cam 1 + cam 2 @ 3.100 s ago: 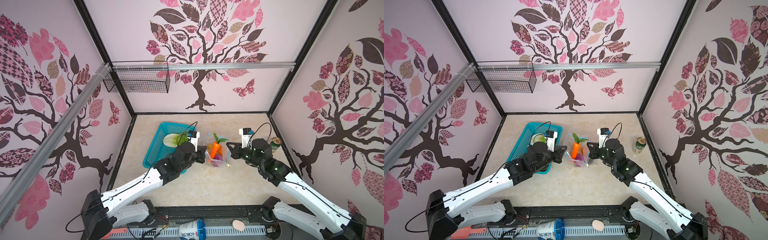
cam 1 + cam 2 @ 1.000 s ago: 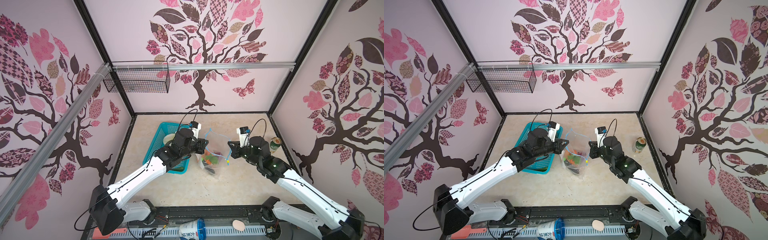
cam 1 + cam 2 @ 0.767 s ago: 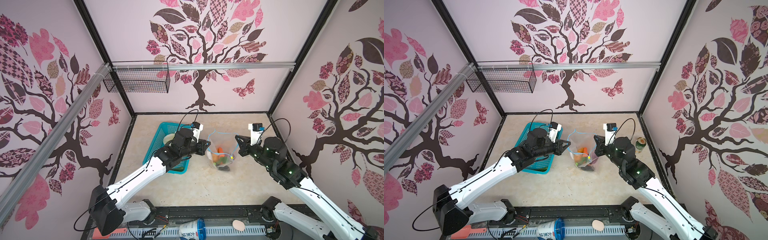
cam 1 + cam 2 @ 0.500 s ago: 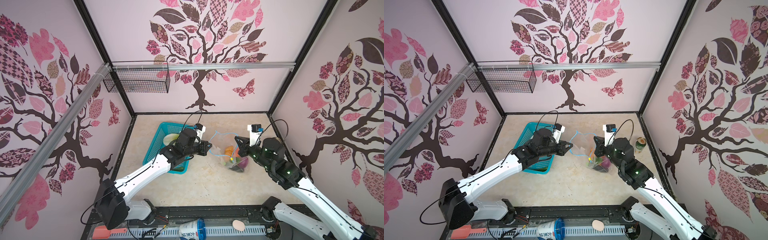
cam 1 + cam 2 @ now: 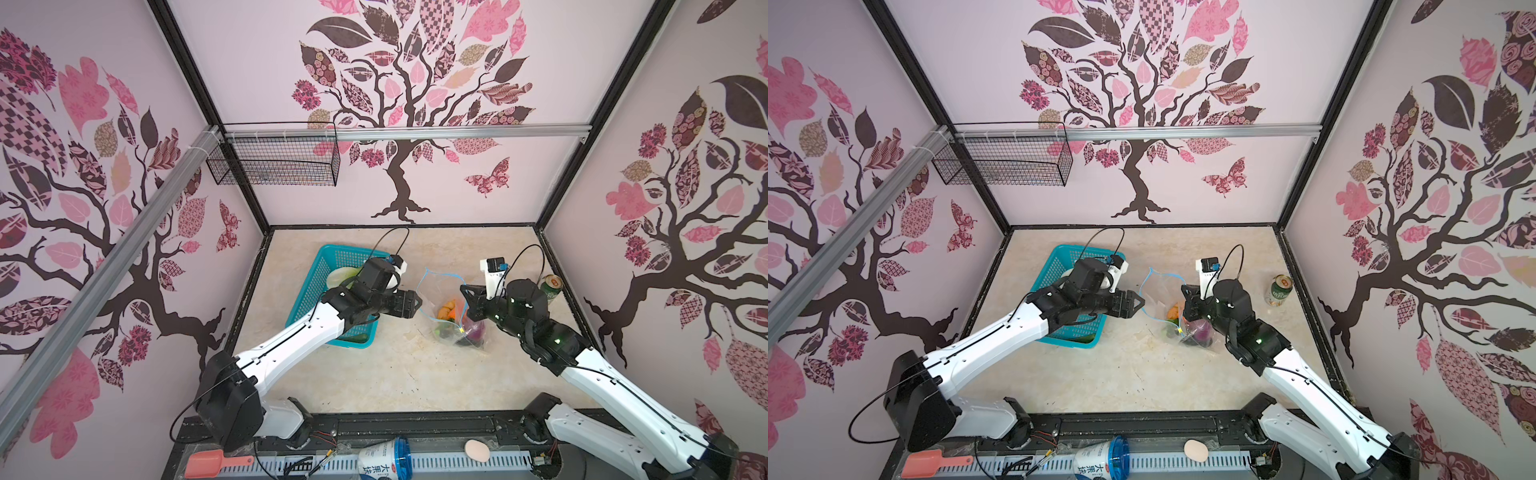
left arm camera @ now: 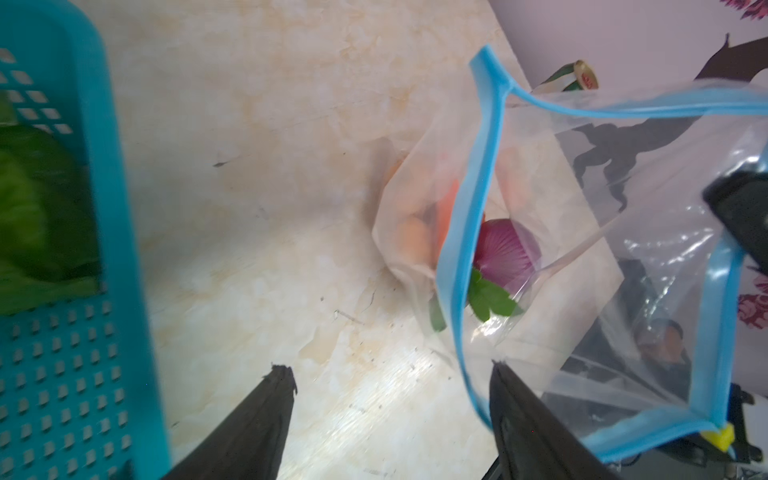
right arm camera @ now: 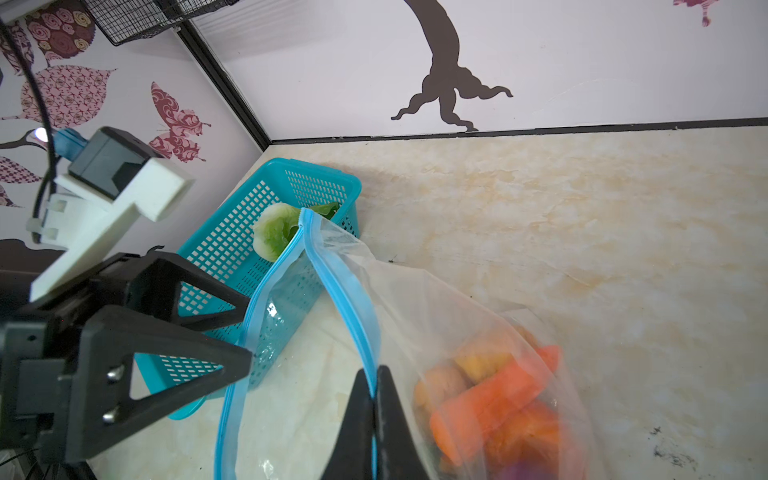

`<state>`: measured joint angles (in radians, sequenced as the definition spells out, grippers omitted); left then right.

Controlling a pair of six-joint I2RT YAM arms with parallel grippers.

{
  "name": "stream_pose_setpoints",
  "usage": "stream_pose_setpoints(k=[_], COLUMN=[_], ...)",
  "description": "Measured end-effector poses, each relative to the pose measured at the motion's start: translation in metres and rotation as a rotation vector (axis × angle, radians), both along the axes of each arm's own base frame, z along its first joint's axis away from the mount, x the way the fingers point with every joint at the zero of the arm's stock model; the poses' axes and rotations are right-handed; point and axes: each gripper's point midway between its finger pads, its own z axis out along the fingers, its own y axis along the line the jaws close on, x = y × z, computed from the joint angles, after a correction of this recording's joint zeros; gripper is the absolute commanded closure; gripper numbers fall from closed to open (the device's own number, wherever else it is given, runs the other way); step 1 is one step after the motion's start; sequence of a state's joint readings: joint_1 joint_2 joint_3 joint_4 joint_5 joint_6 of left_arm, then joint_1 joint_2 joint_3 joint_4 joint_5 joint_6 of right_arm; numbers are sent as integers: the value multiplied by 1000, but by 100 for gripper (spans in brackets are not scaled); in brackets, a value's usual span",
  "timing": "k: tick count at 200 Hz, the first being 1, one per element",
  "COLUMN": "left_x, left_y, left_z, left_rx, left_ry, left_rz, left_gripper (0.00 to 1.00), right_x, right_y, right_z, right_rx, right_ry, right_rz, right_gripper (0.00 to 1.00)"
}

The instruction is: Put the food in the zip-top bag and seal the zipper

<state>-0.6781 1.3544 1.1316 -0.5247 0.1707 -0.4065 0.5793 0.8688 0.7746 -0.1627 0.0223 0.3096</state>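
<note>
My right fingers (image 7: 358, 419) pinch the light-blue zipper strip (image 7: 344, 299) of the crinkly clear plastic bag (image 7: 419, 303); my left fingers (image 6: 524, 419), spread and empty, sit just beside that strip.

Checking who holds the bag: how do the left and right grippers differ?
The left gripper has open jaws with nothing between them; the right gripper has jaws shut on the zipper. The left gripper is beside the zip-top bag, the right gripper holds its rim. Both have black jaws near the bag's mouth.

White arm links (image 5: 291, 345); black joints (image 5: 228, 405); black triangular jaws; silver screws (image 7: 114, 372)
</note>
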Motion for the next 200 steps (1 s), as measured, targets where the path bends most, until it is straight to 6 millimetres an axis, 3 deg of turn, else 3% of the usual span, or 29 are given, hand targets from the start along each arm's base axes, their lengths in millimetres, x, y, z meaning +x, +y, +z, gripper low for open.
stream_pose_setpoints(k=[35,59,81,123,161,200], left_x=[8,-17,-38,-60,-53,-45], left_y=[67,81,87,84,62,20], left_z=[7,-5,-32,-76,-80,-77], left_rx=[59,89,99,94,-8,-143], left_ry=[10,56,142,306,349,355], left_rz=[149,142,132,119,107,75], left_gripper=[22,21,16,17,18,19], right_x=[1,1,1,2,0,0], right_y=[0,0,-1,-4,-8,-12], right_z=[3,3,3,3,3,6], right_rx=[5,5,-5,-13,-16,-18], right_ry=[-14,-17,-23,-29,-37,-46], right_rz=[1,-1,-4,-17,-30,-48], right_gripper=[100,100,100,100,100,100])
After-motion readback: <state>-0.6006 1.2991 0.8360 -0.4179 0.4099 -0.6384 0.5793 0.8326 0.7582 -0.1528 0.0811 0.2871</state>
